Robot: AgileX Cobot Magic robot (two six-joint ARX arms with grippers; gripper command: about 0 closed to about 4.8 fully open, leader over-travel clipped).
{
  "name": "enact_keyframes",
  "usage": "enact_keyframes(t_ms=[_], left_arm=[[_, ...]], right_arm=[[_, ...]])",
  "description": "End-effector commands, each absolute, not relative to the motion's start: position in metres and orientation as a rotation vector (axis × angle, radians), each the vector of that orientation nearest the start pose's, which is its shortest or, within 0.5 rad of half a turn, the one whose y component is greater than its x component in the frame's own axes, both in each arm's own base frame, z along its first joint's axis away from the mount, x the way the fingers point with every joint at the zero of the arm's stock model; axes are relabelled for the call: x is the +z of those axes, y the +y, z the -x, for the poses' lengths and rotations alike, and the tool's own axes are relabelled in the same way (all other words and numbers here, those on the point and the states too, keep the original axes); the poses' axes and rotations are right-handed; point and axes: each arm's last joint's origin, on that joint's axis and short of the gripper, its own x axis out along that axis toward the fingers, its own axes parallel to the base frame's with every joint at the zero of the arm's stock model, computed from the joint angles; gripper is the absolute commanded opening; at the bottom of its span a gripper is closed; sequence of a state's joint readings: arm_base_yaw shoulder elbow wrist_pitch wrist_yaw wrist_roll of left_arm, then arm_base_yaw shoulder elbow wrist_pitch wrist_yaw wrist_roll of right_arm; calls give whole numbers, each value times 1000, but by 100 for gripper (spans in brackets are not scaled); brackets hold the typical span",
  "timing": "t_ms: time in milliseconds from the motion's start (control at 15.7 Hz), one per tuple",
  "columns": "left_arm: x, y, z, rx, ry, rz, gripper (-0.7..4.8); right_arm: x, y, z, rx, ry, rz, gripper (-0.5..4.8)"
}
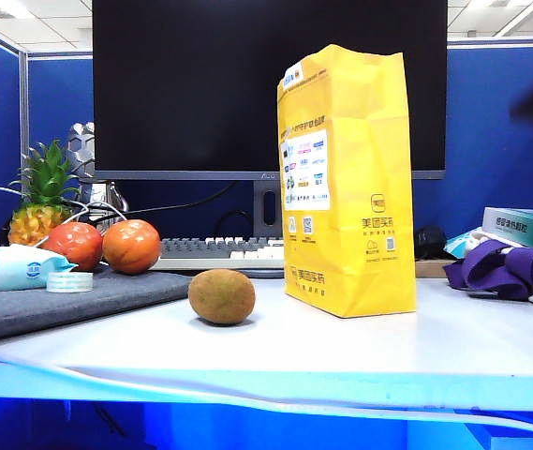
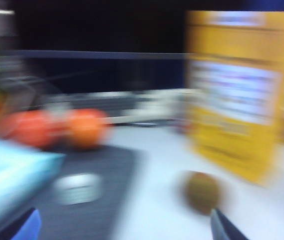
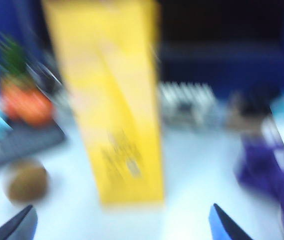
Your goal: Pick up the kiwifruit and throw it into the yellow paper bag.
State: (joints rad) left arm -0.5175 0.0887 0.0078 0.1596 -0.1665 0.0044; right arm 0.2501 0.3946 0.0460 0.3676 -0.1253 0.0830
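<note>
exterior view: the kiwifruit point(image 1: 221, 296) lies on the white table point(image 1: 360, 342), just beside the foot of the upright yellow paper bag point(image 1: 346, 183) and apart from it. it looks small, light and firm, with fuzzy skin that should not slip; pinching across its short middle seems best, gently, as it could bruise. the bag is thin creased paper, likely to tip if bumped. neither gripper shows here, only dark blurs at the upper corners.

left wrist view: badly smeared. the left gripper point(image 2: 124, 225) stands wide and empty, its tips cut off at the frame edge, the kiwifruit near one tip.

right wrist view: also blurred. the right gripper point(image 3: 122, 225) is spread wide, empty, facing the bag; bag's mouth is out of frame.
</note>
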Motion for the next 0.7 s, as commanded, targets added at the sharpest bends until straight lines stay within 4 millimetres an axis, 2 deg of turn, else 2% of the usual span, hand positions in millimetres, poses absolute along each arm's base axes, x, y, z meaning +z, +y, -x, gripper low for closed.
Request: enact_keyframes(t_ms=[64, 191, 255, 318, 700], left_arm=[[172, -42, -93, -196, -52, 11, 479], [168, -42, -93, -206, -11, -2, 461], [166, -42, -93, -206, 11, -12, 286], [164, -42, -93, -206, 31, -21, 13], [164, -42, -93, -205, 35, -7, 26]], right_arm=[[173, 33, -119, 342, 68, -64, 14], [174, 33, -119, 331, 62, -66, -1], [174, 33, -119, 329, 61, -65, -1], [174, 33, -119, 329, 59, -75, -1], [172, 33, -119, 333, 89, -140, -1]])
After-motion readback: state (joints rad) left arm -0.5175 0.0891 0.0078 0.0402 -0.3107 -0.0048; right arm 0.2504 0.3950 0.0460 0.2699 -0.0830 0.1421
